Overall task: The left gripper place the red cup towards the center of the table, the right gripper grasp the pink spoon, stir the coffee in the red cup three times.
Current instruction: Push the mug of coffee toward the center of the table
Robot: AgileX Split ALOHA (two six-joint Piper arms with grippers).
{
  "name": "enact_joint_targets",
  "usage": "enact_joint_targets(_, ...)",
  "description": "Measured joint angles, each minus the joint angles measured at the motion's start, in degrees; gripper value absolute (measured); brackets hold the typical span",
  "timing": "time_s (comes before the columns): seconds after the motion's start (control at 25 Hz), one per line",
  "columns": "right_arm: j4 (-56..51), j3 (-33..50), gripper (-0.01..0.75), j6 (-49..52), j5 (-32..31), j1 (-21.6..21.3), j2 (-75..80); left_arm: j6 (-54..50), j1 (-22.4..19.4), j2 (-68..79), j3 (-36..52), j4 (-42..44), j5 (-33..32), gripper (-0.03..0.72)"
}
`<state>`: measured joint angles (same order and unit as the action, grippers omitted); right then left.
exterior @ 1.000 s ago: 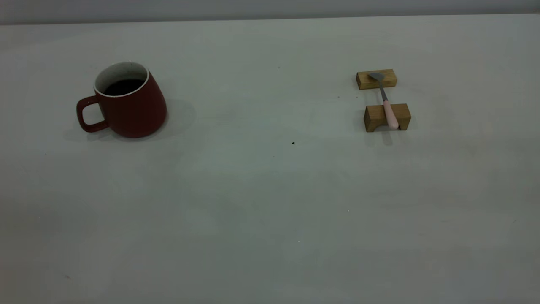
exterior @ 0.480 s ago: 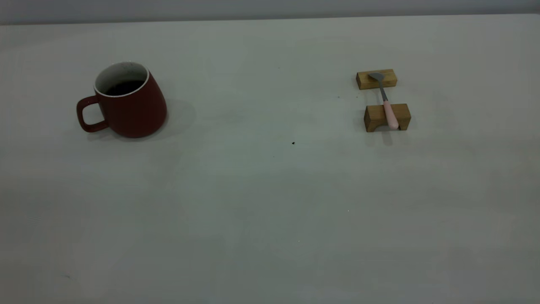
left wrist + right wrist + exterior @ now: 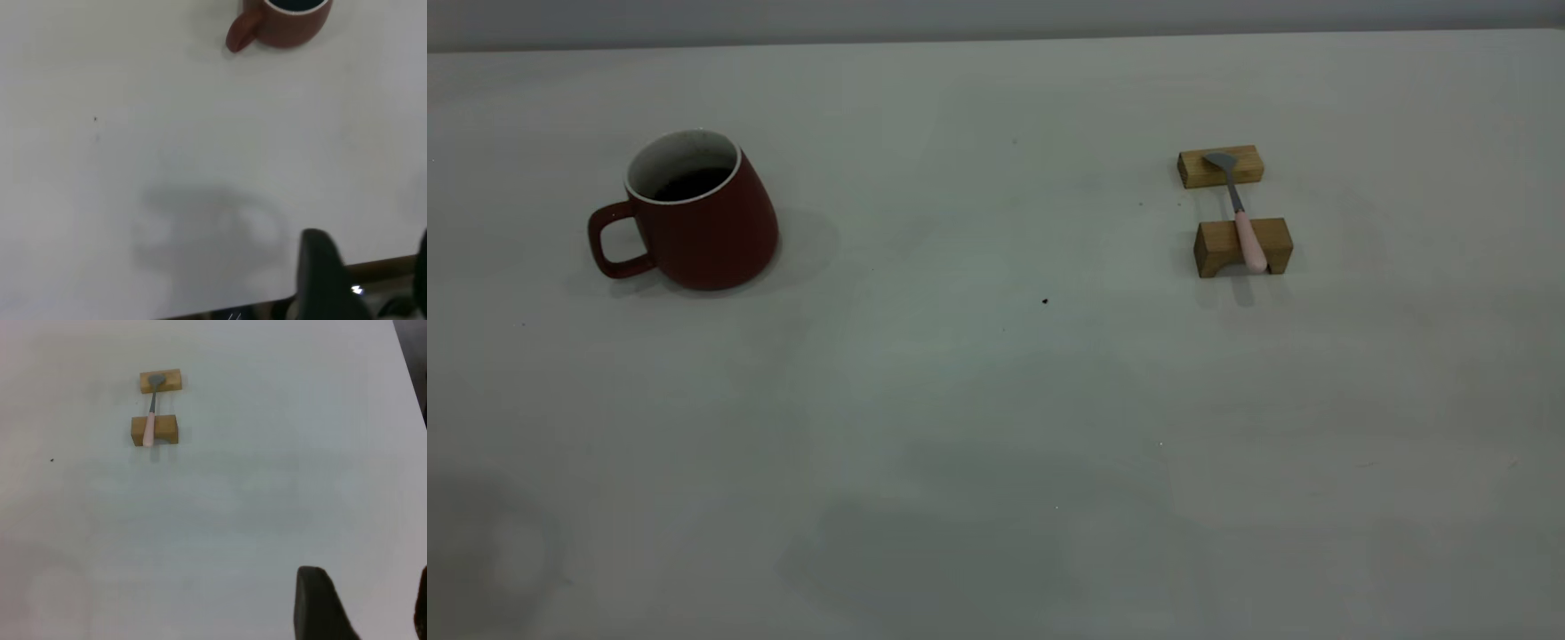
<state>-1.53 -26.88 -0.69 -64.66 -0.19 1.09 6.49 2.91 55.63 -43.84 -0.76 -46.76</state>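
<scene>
A dark red ceramic mug, the red cup (image 3: 698, 213), stands upright on the left half of a wide, off-white matte table (image 3: 996, 427), its loop handle turned toward the table's left edge. The cup tapers toward a white-lined rim, and dark brown-black coffee (image 3: 687, 183) sits low inside it.

Well apart, on the right half, a small pink spoon (image 3: 1240, 218) bridges two tan wooden blocks (image 3: 1242, 246): its grey metal bowl lies on the far, flat block, its pale pink handle rests across the nearer, notched block, and the slim neck spans the gap between them. A tiny dark speck (image 3: 1045, 301) marks the bare surface between cup and spoon.

Neither arm reaches into the exterior view. In the left wrist view, the left gripper (image 3: 367, 273) hangs over the table's near edge, far from the red cup (image 3: 283, 23), which sits at the opposite side of that picture; two dark fingers (image 3: 323, 273) stand apart with open space between them and nothing held. In the right wrist view, the right gripper (image 3: 363, 607) hovers above plain tabletop, well short of the spoon (image 3: 151, 420) and its blocks; its dark, pointed fingers (image 3: 320, 603) are likewise spread, gripping nothing.
</scene>
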Motion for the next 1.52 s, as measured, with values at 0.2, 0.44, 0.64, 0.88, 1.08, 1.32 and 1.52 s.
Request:
enact_joint_targets(0.2, 0.0, 0.0, 0.388, 0.0, 0.0, 0.0, 0.0, 9.9, 0.0, 20.7, -7.6, 0.1, 4.1, 0.656)
enact_joint_targets(0.44, 0.0, 0.0, 0.388, 0.0, 0.0, 0.0, 0.0, 20.1, 0.0, 40.6, -17.3, 0.1, 5.8, 0.677)
enact_joint_targets(0.64, 0.0, 0.0, 0.388, 0.0, 0.0, 0.0, 0.0, 26.4, 0.0, 51.9, -23.1, 0.1, 8.5, 0.669)
enact_joint_targets(0.88, 0.0, 0.0, 0.388, 0.0, 0.0, 0.0, 0.0, 30.0, 0.0, 60.7, -27.5, 3.3, 10.9, 0.625)
enact_joint_targets(1.08, 0.0, 0.0, 0.388, 0.0, 0.0, 0.0, 0.0, 31.0, 0.0, 66.0, -30.0, 6.9, 12.8, 0.607)
enact_joint_targets(1.32, 0.0, 0.0, 0.388, 0.0, 0.0, 0.0, 0.0, 33.7, 0.5, 71.5, -33.2, 7.1, 14.6, 0.605)
enact_joint_targets(1.52, 0.0, 0.0, 0.388, 0.0, 0.0, 0.0, 0.0, 35.6, 0.6, 74.7, -35.7, 7.1, 15.2, 0.594)
